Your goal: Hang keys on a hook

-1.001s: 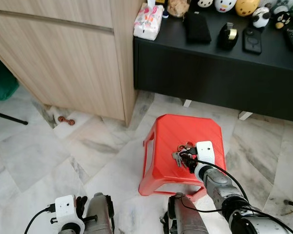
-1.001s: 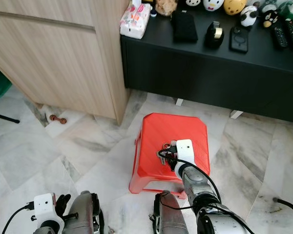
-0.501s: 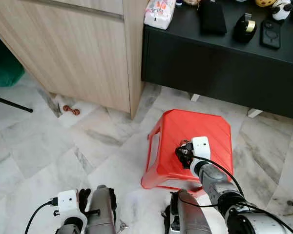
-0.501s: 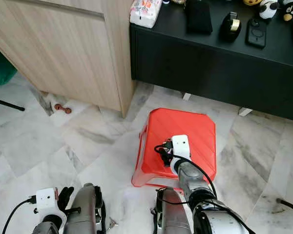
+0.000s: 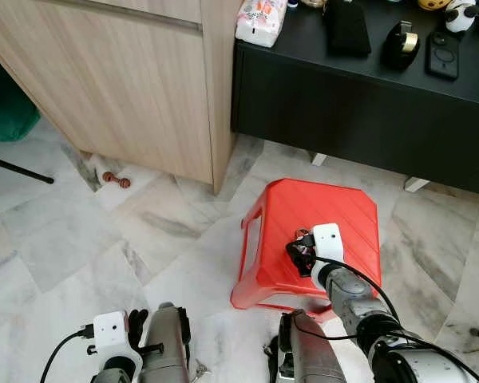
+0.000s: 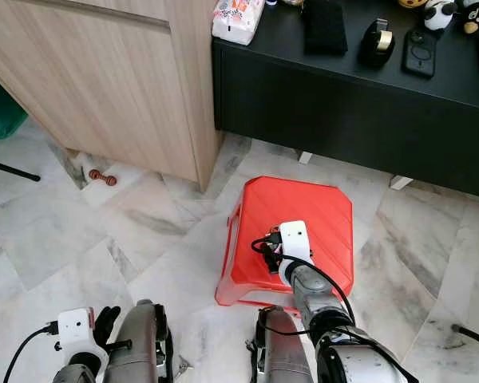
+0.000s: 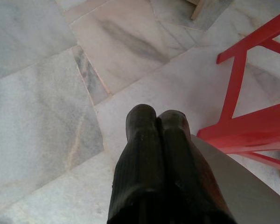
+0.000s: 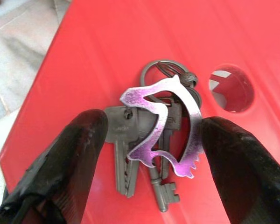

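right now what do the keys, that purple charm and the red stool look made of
The grey keys: dull, matte metal, probably steel or nickel. The flat purple dolphin-shaped charm: thin metal with a shiny tinted, possibly anodised, finish that catches light. The red stool: moulded plastic, glossy, with fine ribbed lines and a round hole in its top.

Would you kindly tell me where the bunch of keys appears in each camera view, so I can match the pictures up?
Left eye view: keys on the red stool's near left part, at the right gripper.
Right eye view: same place.
Right wrist view: centre, between the open fingers.
Left wrist view: not in it.
Shared landmark: the red stool.
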### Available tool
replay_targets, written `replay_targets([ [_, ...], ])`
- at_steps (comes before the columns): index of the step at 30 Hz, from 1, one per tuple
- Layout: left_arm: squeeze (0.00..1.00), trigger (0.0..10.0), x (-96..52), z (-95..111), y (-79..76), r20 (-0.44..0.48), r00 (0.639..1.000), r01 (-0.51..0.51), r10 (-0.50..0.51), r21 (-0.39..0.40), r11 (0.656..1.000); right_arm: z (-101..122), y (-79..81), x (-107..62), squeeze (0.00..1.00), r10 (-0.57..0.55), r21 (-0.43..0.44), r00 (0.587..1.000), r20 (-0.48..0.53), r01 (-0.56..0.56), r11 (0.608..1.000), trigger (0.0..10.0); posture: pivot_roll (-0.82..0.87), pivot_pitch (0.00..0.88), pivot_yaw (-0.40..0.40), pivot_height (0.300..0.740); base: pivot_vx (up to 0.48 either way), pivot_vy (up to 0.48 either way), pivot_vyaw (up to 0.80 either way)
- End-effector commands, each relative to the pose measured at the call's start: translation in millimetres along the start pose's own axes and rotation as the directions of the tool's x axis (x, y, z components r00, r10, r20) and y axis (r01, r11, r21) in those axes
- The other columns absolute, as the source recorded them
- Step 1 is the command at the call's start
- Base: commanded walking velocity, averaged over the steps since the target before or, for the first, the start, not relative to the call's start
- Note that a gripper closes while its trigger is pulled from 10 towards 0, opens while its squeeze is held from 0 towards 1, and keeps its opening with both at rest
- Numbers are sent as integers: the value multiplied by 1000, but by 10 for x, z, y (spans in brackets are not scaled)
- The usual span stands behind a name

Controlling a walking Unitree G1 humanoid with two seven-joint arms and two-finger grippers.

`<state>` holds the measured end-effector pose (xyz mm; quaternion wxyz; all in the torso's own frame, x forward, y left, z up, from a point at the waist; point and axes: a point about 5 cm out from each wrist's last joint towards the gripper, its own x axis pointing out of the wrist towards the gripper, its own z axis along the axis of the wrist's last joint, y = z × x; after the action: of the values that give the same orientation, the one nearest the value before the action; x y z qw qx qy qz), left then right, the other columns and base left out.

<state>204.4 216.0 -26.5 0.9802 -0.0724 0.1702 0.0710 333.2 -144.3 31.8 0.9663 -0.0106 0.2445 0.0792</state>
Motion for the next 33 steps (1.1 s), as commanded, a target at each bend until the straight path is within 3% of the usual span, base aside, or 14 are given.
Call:
replay_targets([
  [1, 0, 10000, -304, -466, 43, -208, 978, -22, 17, -22, 1000, -171, -65, -42, 0, -32, 17, 998, -53, 33, 999, 10000, 226, 409, -94, 633, 0, 0, 0],
  [9, 0, 10000, -324, -481, 54, -216, 976, -25, 20, -19, 1000, -182, -81, -44, 0, -47, 13, 997, -66, 48, 999, 10000, 228, 410, -93, 633, 0, 0, 0],
  [10, 0, 10000, -322, -478, 55, -216, 976, -25, 20, -19, 1000, -187, -80, -45, 0, -48, 12, 997, -68, 49, 999, 7020, 227, 415, -93, 633, 0, 0, 0],
  [11, 0, 10000, -322, -478, 55, -216, 976, -25, 20, -19, 1000, -187, -80, -45, 0, -48, 12, 997, -68, 49, 999, 7020, 227, 415, -93, 633, 0, 0, 0],
  [12, 0, 10000, -323, -477, 55, -217, 976, -24, 20, -18, 1000, -202, -76, -47, 0, -47, 8, 996, -75, 47, 999, 1098, 227, 416, -93, 633, 0, 0, 0],
  [13, 0, 10000, -323, -474, 52, -215, 976, -24, 19, -19, 1000, -232, -70, -52, 0, -43, -1, 995, -90, 44, 999, 0, 227, 417, -93, 633, 0, 0, 0],
  [33, 0, 10000, -347, -494, 47, -228, 974, -13, 11, -5, 1000, -373, -27, -84, 0, -18, -6, 992, -129, 17, 1000, 0, 231, 404, -93, 633, 0, 0, 0],
])
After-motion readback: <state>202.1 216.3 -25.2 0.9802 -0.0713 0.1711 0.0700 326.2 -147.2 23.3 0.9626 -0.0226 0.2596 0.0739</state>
